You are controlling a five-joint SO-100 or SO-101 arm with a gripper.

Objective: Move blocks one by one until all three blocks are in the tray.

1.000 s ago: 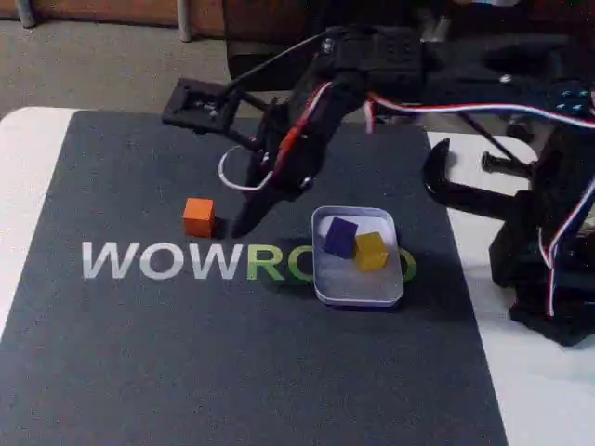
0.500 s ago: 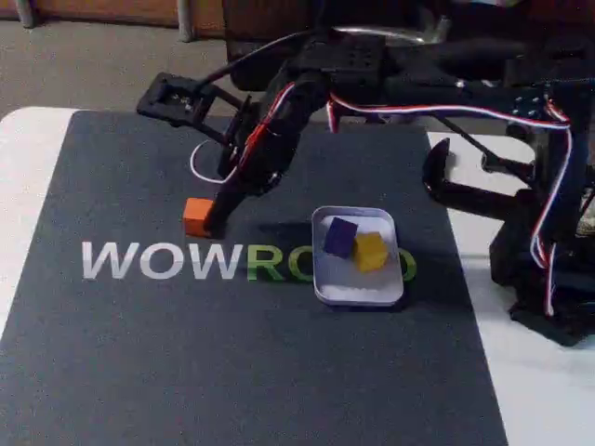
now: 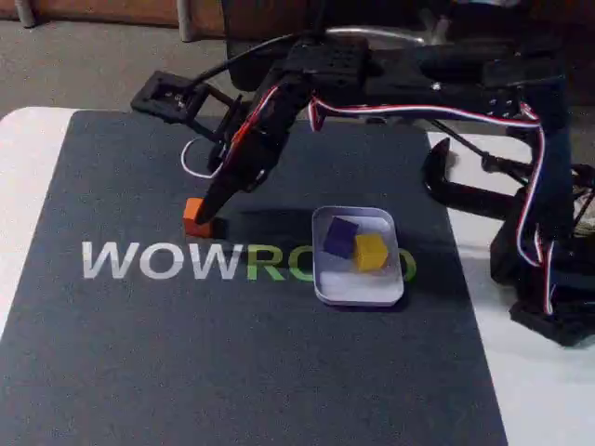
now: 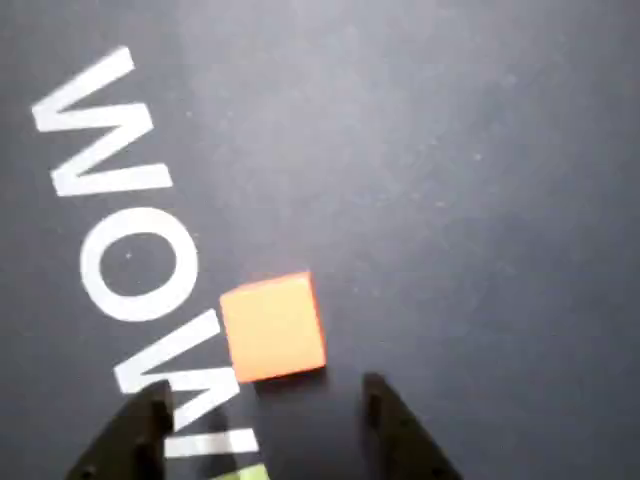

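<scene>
The end effector [image 4: 265,395] points down at the dark mat [image 3: 251,353] with its two black fingers spread apart, wider than the orange block [image 4: 272,326]. In the wrist view the block lies just ahead of the fingertips, roughly centred on the gap between them and not yet inside it; neither finger touches it, and the end effector has hold of nothing. The left finger [image 4: 135,430] overlaps the white lettering [image 4: 130,260] printed on the mat, and the block sits just beside the last white letter, touching its edge in that view.

In the fixed view the end effector [image 3: 208,206] hangs directly over the orange block [image 3: 195,219], whose upper right part is covered by the dark fingertips. How high the tips are above the mat cannot be told from this angle. The tray [image 3: 358,288] lies to the right of the end effector, well apart from it, resting on the mat across the green letters of the logo. Inside it, the purple block [image 3: 339,237] and the yellow block [image 3: 371,251] sit touching each other in the upper half, the purple one nearer the end effector. The mat covers a white worktop [image 3: 23,186]. The arm's base [image 3: 548,260] stands at the right edge, trailing red, white and blue wires.
</scene>
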